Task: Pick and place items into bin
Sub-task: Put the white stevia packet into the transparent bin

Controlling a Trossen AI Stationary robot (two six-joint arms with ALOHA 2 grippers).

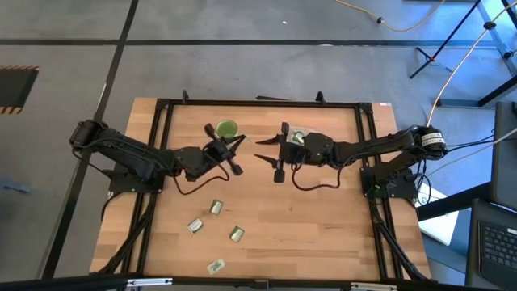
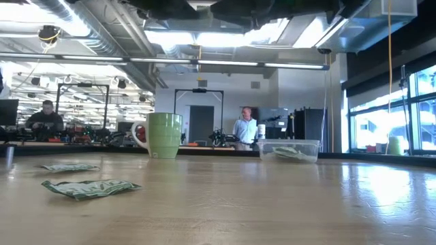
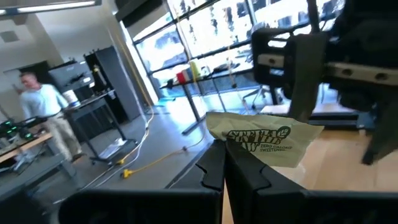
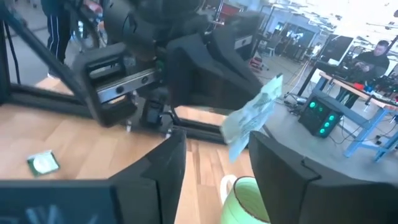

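Bare wooden table (image 1: 323,226) lies open across the right front, while four loose packets (image 1: 216,208) dot the left front, and a green mug (image 1: 227,128) and clear bin (image 1: 296,136) stand at the back beside both raised arms.

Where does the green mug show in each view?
High: mug at the table's far edge, left of centre, by the left gripper.
Low: left of centre, at the far edge.
Left wrist: not in it.
Right wrist: bottom edge, below the packet.
Shared landmark: the bin, right of the mug.
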